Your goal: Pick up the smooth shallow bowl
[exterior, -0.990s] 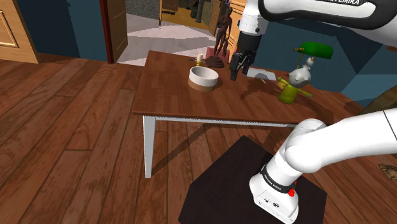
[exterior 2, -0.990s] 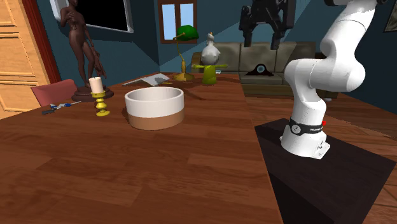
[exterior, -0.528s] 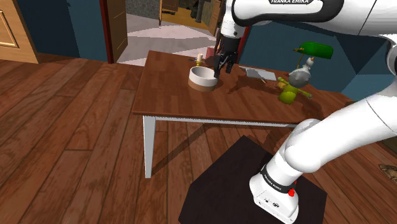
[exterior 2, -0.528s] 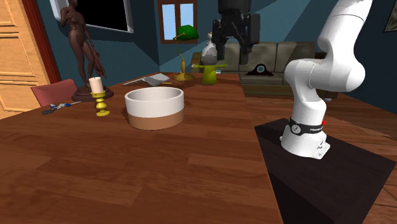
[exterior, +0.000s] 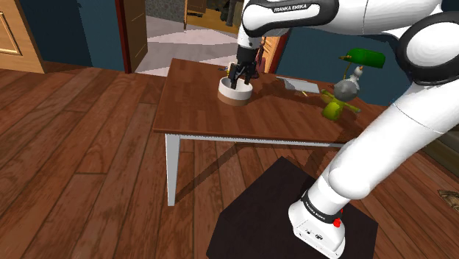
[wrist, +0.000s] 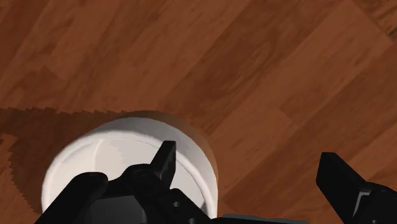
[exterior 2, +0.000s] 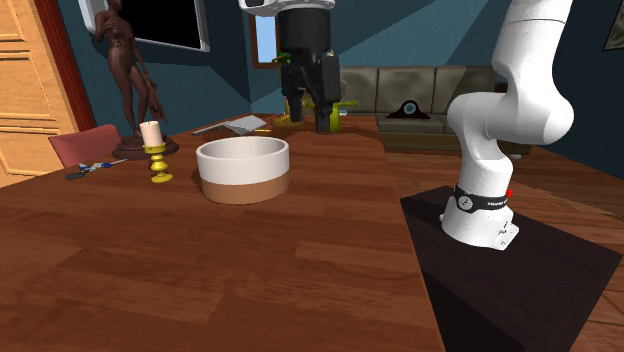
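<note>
A shallow round bowl (exterior: 233, 96), white with a tan band round its base, stands on the brown wooden table (exterior: 243, 121) toward its far side. In the second exterior view the bowl (exterior 2: 243, 170) is near the table's middle. My black gripper (exterior: 242, 76) hangs just above the bowl's rim, pointing down, and it is open. Seen from the wrist, the gripper (wrist: 251, 175) straddles the rim of the bowl (wrist: 114, 159): one finger (wrist: 165, 159) is over the white inside, the other over bare table. Nothing is held. In the second exterior view the gripper (exterior 2: 311, 115) is behind the bowl.
A candle on a yellow holder (exterior 2: 153, 150) and a dark statue (exterior 2: 127, 70) stand to the second exterior view's left of the bowl. A grey sheet (exterior: 298, 86), a green lamp (exterior: 362, 57) and a duck figure (exterior: 346, 90) are at the shoulder view's right. My dark stand (exterior: 287, 221) is near the table's front edge.
The arm has swung toward the shoulder view's left, from near the grey sheet to over the bowl, and come lower. The fingers have stayed apart. The bowl has not moved.
</note>
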`<state>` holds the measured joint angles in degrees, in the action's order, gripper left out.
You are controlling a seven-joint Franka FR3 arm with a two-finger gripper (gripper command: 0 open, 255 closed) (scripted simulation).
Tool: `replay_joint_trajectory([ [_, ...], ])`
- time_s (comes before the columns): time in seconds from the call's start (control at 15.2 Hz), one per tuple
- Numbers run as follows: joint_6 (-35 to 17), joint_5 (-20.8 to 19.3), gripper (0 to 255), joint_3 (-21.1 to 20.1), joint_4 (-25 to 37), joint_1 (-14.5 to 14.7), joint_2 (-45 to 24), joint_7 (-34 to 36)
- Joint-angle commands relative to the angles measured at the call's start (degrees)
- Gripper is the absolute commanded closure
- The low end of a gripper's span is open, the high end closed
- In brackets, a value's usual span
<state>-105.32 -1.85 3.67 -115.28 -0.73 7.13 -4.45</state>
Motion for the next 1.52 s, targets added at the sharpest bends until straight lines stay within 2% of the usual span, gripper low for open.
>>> replay_joint_trajectory([
  [0.0, -1.2, 0.7, 0, 0.4, 3.7, -0.2, -4.6, -0.8],
  [0.4, -2.6, 3.0, 0, 1.1, 15.5, -1.2, -17.6, -3.2],
  [0.99, -8.1, 3.1, 0, 1.1, 11.4, -1.2, -18.9, -3.3],
  [1.06, -8.2, 3.1, 255, 1.1, 11.3, -1.2, -18.9, -3.3],
  [1.45, -8.2, 3.1, 255, 1.1, 11.3, -1.2, -18.9, -3.3],
])
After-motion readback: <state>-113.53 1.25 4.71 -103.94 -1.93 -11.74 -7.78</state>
